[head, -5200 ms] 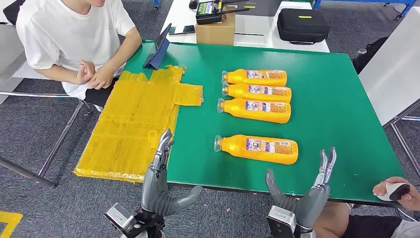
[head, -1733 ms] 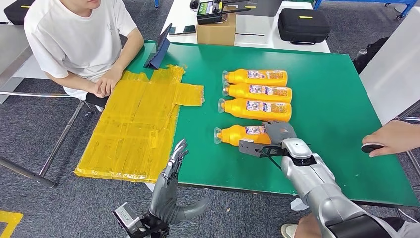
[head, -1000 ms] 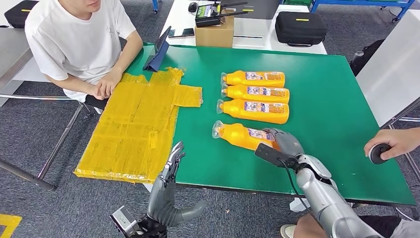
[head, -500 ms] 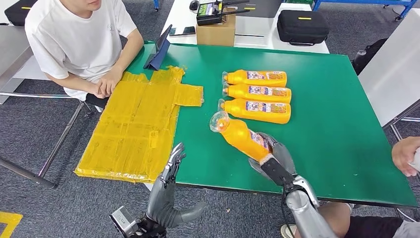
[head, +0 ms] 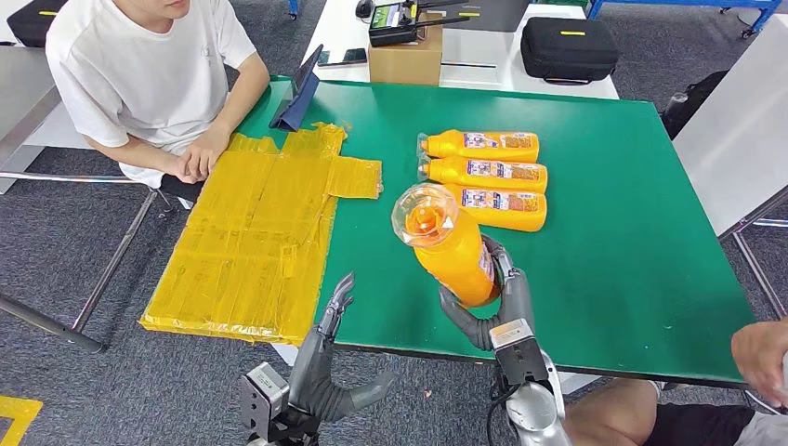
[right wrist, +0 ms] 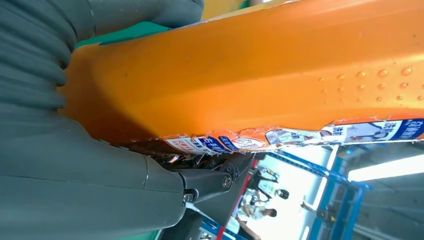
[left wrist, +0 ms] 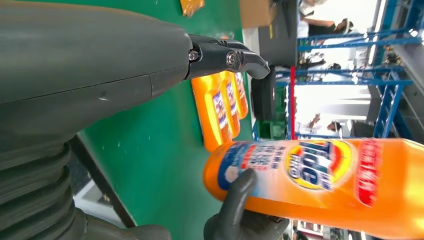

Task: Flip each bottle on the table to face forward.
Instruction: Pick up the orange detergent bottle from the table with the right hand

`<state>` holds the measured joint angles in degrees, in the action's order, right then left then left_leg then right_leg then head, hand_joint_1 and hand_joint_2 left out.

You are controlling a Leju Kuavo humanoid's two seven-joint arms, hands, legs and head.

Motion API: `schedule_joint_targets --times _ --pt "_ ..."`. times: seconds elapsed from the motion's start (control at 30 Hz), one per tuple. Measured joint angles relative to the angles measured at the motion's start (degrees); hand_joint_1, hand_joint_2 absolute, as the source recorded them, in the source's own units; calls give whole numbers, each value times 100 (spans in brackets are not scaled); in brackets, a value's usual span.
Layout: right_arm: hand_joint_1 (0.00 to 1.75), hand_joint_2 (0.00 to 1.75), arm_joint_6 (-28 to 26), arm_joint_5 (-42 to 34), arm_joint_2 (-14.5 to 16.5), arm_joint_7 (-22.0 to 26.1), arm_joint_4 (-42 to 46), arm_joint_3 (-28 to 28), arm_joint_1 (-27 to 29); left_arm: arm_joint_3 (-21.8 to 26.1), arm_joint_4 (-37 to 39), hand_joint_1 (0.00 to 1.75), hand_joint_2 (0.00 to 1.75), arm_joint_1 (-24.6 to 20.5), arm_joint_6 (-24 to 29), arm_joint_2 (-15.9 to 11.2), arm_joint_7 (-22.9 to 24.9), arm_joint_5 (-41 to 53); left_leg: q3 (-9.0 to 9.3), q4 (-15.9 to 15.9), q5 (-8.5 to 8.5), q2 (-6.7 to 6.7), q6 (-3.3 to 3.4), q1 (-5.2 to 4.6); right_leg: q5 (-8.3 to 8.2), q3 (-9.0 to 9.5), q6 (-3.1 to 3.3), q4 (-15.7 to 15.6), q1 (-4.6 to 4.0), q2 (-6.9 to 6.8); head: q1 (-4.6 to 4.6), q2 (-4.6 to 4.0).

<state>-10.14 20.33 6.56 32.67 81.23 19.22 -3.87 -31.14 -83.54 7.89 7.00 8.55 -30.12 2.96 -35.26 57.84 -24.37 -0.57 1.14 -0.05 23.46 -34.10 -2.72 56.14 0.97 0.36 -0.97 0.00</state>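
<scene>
Right hand [head: 492, 302] grips the lifted orange bottle [head: 451, 251] low on its body, cap end up, above the counter's [head: 613, 242] near edge. Left hand [head: 325, 367] spread, holding nothing. Bottle looks rigid, smooth, prob. slippery & full; mid-body wrap seems safest.

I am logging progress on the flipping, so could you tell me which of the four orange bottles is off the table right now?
The one gripped by the right hand: this lifted bottle points its cap up at the camera, while the other three bottles lie flat together.

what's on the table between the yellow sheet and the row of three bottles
Nothing lies there: in the head view only bare green table separates the yellow sheet from the three bottles. The lifted bottle in the right hand overlaps that stretch nearer the camera.
</scene>
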Motion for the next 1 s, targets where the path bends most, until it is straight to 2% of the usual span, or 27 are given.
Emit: schedule_joint_targets --times 0.13,0.33,0.6,0.9,1.0 --pt "175 175 -7 -173 107 44 51 124 42 -71 13 0 175 -50 -301 0 -11 -313 0 0 0 2 0 -2 -1 0 -1 0 1 0 -1 0" --pt "175 175 -31 118 284 10 -88 531 73 -130 -98 0 175 -202 -7 64 -208 234 0 0 0 2 -1 2 -1 -2 0 1 -2 0 -1 0" --pt "175 175 -566 876 380 8 -304 1212 212 -75 -247 0 175 -256 477 152 -243 539 -3 0 0 1 -1 2 1 -4 1 1 -1 0 0 0" --pt "175 175 -740 1052 374 -47 -486 1544 252 -37 -251 0 175 -271 528 178 -58 435 -3 0 0 1 -1 0 1 -4 1 0 0 0 -1 0" --pt "175 175 -741 1045 362 -46 -515 1588 247 -23 -251 2 175 -279 380 186 -2 184 -3 0 0 1 -1 1 1 -4 1 1 -1 0 -1 0"
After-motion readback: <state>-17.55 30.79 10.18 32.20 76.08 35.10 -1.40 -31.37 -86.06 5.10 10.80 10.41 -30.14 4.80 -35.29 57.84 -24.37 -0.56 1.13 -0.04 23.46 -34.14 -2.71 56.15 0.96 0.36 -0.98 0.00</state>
